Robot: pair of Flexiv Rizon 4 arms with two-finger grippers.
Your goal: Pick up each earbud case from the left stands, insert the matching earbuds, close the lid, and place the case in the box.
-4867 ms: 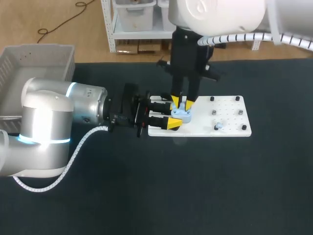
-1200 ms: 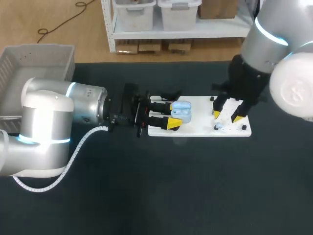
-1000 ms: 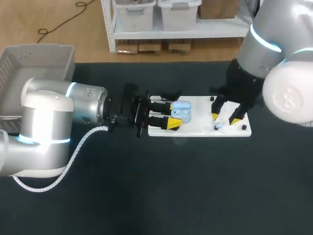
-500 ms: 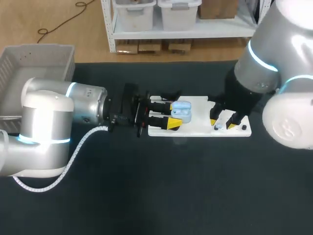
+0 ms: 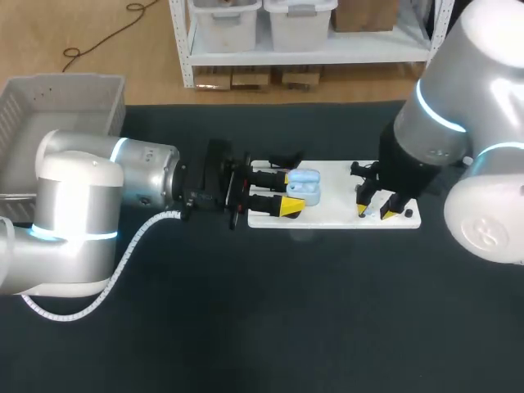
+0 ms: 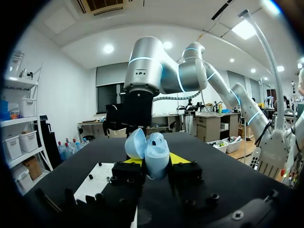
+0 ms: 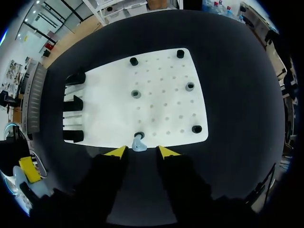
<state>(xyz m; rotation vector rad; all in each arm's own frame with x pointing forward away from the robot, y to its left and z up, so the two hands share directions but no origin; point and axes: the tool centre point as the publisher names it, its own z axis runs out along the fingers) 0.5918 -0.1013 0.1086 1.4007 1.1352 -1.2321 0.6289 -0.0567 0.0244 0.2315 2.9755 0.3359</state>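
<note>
Now one open blue earbud case [image 5: 304, 186] sits clamped in the left hand [image 5: 291, 190] at one end of the white board [image 5: 336, 192]. Right hand [image 7: 141, 152], fingers apart, straddles one earbud [image 7: 138, 142] at the board's edge.

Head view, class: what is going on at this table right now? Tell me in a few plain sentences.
The left claw is shut on a light blue earbud case, lid open, at the left end of the white board. The right claw hangs open over the board's near edge, one finger on either side of a small light blue earbud that sits there, not yet gripped.
</note>
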